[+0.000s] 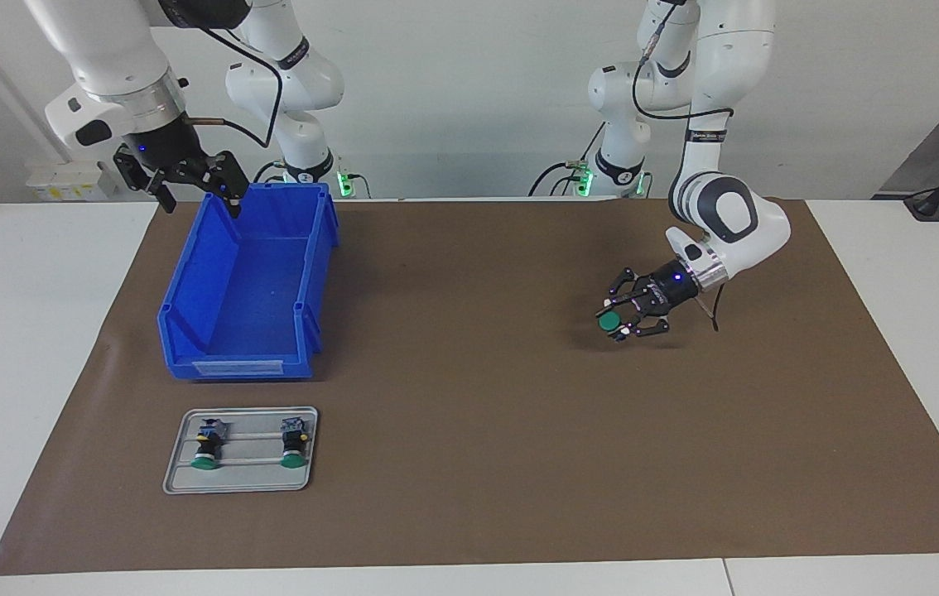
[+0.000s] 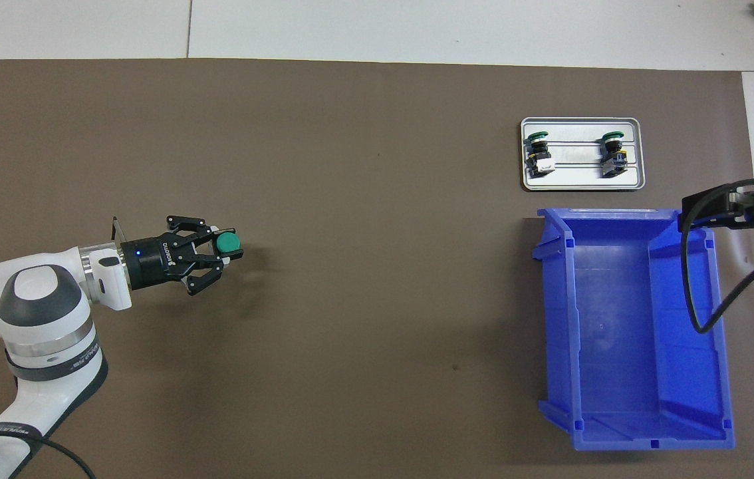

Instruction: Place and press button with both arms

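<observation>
My left gripper (image 1: 615,324) (image 2: 223,247) is shut on a green-capped button (image 1: 609,321) (image 2: 229,244). It holds the button sideways, low over the brown mat at the left arm's end of the table. Two more buttons (image 1: 206,448) (image 1: 294,445) lie on a small metal tray (image 1: 246,478) (image 2: 580,177) at the right arm's end, caps pointing away from the robots. My right gripper (image 1: 198,199) hangs open and empty in the air, over the rim of the blue bin (image 1: 188,277) that lies closest to the tray.
The open blue bin (image 2: 703,332) stands on the mat between the tray and the robots, with nothing in it. The brown mat (image 1: 469,397) covers most of the table, and white table shows at its ends.
</observation>
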### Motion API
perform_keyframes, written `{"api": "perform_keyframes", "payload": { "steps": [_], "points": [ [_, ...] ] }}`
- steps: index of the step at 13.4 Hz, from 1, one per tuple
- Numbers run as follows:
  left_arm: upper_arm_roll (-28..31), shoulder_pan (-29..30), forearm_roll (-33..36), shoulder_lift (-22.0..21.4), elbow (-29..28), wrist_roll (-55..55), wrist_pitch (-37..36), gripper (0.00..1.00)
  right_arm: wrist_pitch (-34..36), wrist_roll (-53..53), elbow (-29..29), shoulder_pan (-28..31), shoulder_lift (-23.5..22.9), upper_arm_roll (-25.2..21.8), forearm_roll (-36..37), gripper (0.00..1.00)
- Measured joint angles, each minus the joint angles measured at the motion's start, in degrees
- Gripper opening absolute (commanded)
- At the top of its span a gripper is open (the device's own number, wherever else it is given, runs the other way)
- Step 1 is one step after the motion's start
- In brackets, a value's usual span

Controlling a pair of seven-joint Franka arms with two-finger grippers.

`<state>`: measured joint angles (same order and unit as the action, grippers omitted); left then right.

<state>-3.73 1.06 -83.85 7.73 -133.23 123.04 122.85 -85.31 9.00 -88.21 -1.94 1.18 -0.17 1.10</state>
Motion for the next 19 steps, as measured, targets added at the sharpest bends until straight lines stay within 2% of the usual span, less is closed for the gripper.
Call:
{"api": "perform_keyframes", "payload": {
  "steps": [12, 19],
  "points": [
    [-0.48, -1.08, -7.42, 1.31, -4.1, 10.5, -7.56, 0.0, 0.0, 0.0, 0.0, 0.0, 0.0, 0.0, 0.0, 1.0],
    [-0.48, -5.41, -14.38, 1.34, -6.48, 15.7, -7.8, 0.0, 0.0, 0.0, 0.0, 0.0, 0.0, 0.0, 0.0, 1.0]
  ]
}}
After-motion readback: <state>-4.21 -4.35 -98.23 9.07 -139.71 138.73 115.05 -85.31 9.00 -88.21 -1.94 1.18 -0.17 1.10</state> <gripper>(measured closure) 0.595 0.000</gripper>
